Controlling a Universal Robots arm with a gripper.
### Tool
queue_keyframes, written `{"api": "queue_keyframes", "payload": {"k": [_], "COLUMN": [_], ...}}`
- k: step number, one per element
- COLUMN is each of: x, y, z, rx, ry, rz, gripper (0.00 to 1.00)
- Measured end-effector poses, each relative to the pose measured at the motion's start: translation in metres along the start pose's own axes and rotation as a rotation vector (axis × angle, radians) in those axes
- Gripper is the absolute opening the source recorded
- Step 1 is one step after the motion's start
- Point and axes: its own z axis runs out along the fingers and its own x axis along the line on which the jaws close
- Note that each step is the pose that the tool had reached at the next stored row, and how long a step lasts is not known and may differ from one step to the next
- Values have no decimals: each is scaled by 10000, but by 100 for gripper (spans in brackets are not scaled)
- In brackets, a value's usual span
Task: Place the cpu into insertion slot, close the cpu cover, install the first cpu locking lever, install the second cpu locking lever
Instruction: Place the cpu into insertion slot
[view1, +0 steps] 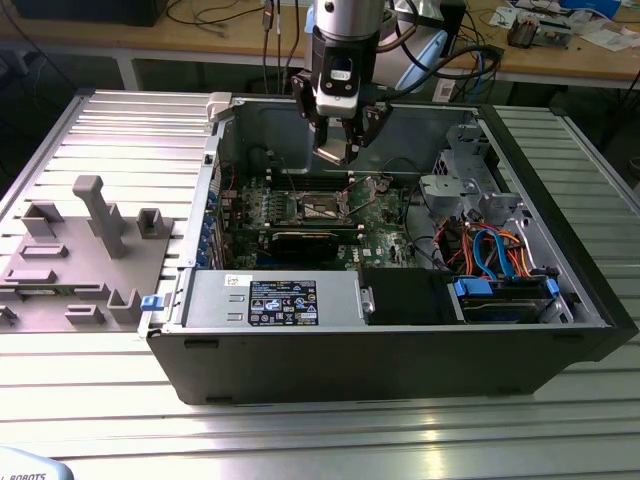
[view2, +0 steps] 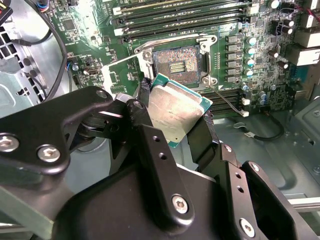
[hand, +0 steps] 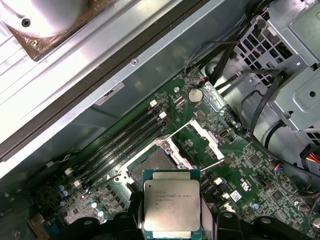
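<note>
Cpu (view2: 172, 112) clamped in the fingers (view2: 201, 139), above the case (view1: 400, 352) on a ribbed table (view1: 300, 440).

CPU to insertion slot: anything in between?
Nothing, per the second wrist view: the cpu, held in the gripper, hangs apart from the empty insertion slot; the cpu cover is flipped aside.

In the first wrist view, the cpu (hand: 172, 207) hides part of the insertion slot (hand: 150, 167). In the second wrist view, the fingers (view2: 151, 145) cover two edges of the cpu and part of the cpu cover (view2: 120, 75). In the exterior view, the arm (view1: 345, 25) is cut off at the frame's upper edge.
</note>
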Motion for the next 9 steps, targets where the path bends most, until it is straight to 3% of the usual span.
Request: {"api": "queue_keyframes", "payload": {"k": [9], "x": [0], "y": [0], "z": [6], "rx": [2], "ry": [-6], "rz": [50], "gripper": [54]}}
